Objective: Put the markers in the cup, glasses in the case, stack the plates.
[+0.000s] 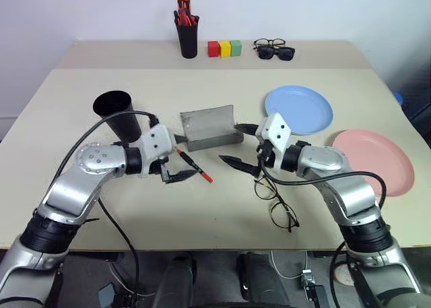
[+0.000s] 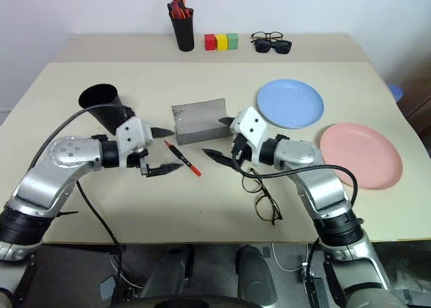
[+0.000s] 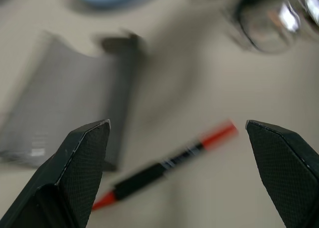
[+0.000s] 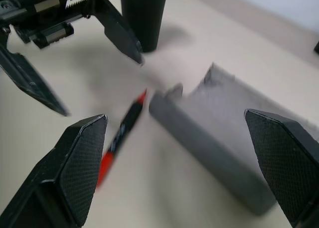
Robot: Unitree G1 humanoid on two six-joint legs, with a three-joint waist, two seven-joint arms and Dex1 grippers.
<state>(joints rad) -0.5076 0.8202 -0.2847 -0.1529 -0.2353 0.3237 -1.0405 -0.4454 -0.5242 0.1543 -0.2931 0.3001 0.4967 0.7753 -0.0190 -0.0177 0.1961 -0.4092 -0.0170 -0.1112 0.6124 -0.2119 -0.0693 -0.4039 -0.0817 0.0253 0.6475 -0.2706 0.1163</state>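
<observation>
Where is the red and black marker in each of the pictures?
Left eye view: marker on the table, just in front of the grey case.
Right eye view, same place.
Left wrist view, between that gripper's fingers.
Right wrist view, beside the case.
Shared landmark: the grey case.

Red-capped marker (image 3: 169, 164): blurred between our left fingers (image 3: 82, 163), its print unreadable to us.
Case (image 4: 224, 133): smeared between our right fingers (image 4: 79, 163); beyond our left fingers its far end is cut by the picture's edge.
Glasses (image 3: 274, 18): beyond our left fingers, only part of one lens shows, cropped.
Cup (image 4: 142, 13): beyond our right fingers, its upper part is cut off.
White-ended marker: we cannot find it.
</observation>
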